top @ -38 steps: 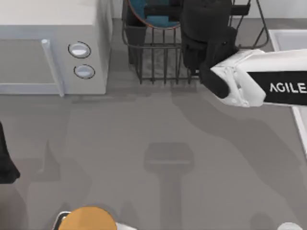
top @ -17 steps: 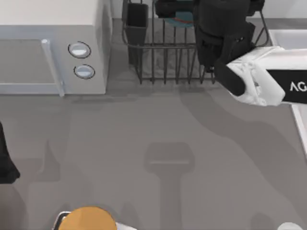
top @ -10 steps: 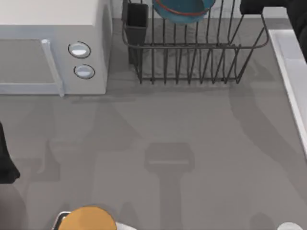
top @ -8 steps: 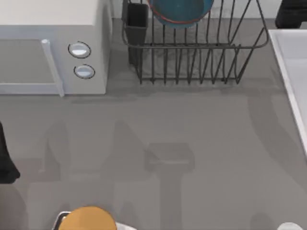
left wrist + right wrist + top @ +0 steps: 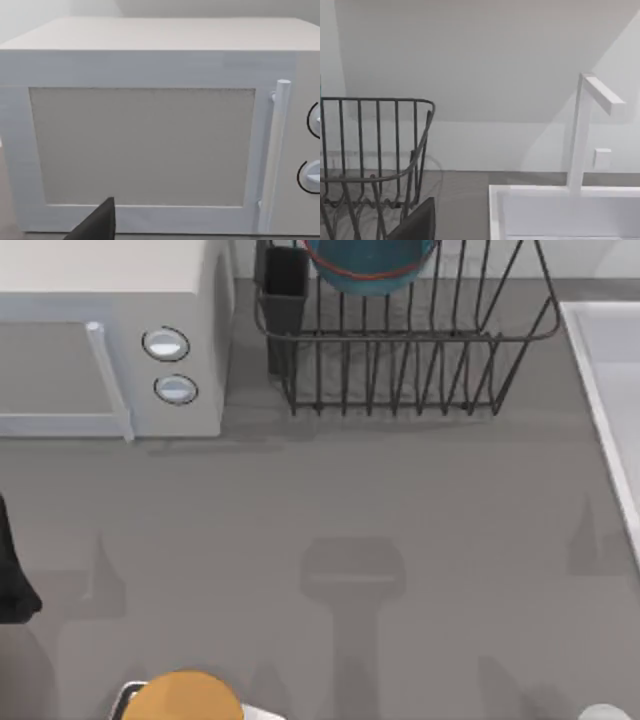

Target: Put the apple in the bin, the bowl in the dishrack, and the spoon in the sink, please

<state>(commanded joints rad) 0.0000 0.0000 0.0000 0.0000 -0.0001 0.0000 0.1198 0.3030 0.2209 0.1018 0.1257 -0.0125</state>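
The blue bowl (image 5: 370,260) with its reddish rim sits in the dark wire dishrack (image 5: 400,370) at the back of the table, with nothing holding it. The rack's end bars (image 5: 375,99) also show in the right wrist view, beside the pale sink (image 5: 545,192). The sink's rim (image 5: 600,370) runs along the table's right edge. A dark part of my right gripper (image 5: 417,222) faces the gap between rack and sink. A dark tip of my left gripper (image 5: 97,225) points at the microwave. The apple, the spoon and the bin are out of view.
A white microwave (image 5: 110,340) with two round knobs stands at the back left, close to the rack's cutlery cup (image 5: 285,280). A white faucet (image 5: 580,135) rises behind the sink. An orange-yellow round thing (image 5: 185,698) lies at the front edge. My left arm (image 5: 8,575) is parked at the left edge.
My right arm, which was over the dishrack, has pulled away to the right and out of the top view. The bowl stays behind in the rack. The left arm has not moved.
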